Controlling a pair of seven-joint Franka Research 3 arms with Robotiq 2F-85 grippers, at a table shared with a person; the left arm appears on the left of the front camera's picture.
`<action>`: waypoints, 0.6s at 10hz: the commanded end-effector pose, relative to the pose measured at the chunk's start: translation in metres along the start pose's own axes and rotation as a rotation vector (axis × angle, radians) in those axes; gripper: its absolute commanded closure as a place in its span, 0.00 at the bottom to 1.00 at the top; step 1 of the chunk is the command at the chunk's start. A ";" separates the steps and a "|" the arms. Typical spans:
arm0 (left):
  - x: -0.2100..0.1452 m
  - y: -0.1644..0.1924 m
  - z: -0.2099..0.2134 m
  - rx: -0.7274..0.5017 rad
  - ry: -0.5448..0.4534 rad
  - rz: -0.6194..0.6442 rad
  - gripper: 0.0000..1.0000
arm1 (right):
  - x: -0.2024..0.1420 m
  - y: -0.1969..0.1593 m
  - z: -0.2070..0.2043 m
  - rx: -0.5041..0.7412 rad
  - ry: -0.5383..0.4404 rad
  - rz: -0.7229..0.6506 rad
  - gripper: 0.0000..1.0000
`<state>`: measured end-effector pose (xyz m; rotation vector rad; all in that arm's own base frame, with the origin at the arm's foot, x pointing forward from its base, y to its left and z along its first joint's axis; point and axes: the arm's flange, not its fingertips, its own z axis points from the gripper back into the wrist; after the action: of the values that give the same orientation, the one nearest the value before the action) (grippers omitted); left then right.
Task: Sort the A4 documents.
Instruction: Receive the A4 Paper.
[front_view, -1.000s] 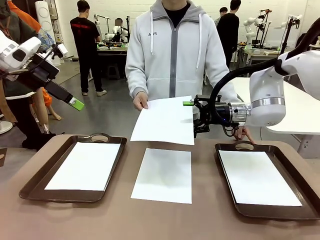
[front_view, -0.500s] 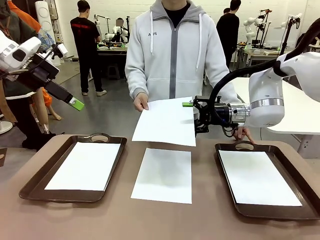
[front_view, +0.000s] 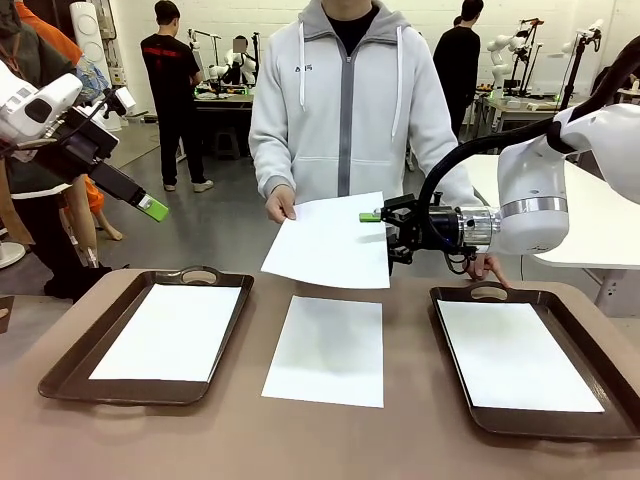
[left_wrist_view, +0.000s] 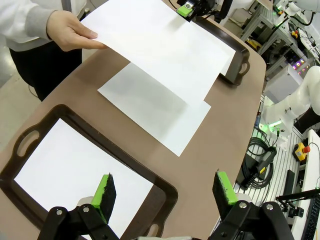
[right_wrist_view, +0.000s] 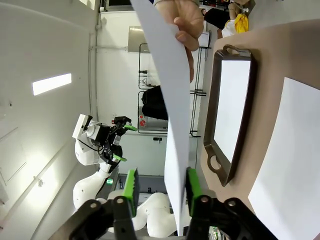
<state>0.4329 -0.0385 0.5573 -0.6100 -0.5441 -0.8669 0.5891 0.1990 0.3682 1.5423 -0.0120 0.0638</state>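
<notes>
Now, on the brown table (front_view: 420, 440), two dark brown handled trays (front_view: 75, 355) each hold a white A4 sheet (front_view: 170, 330); a third sheet (front_view: 325, 350) lies between them. The person's hand (front_view: 281, 205) offers another thin white sheet (front_view: 330, 245) in the air. Our right gripper (right_wrist_view: 161, 182) straddles its edge, pads not yet clamped; our left gripper (left_wrist_view: 165, 192) is spread. We fear the sheet slips if it is released early. We can read no writing.

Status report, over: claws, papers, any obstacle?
Left claw open, raised clear. Right claw straddles sheet, one pad not touching. Person's hand holds other edge. Nothing in the way.
</notes>
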 end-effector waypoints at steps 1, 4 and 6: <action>0.001 -0.001 0.000 0.003 0.000 0.002 0.00 | 0.009 0.001 -0.001 0.021 -0.003 -0.018 0.65; 0.001 -0.001 0.000 0.003 0.000 0.002 0.00 | 0.008 0.000 0.000 0.020 0.003 -0.023 0.90; 0.001 -0.001 0.000 0.003 0.000 0.002 0.00 | 0.008 -0.001 0.001 0.020 0.007 -0.028 1.00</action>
<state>0.4329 -0.0385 0.5573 -0.6100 -0.5441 -0.8669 0.5897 0.1968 0.3666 1.5452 -0.0088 0.0602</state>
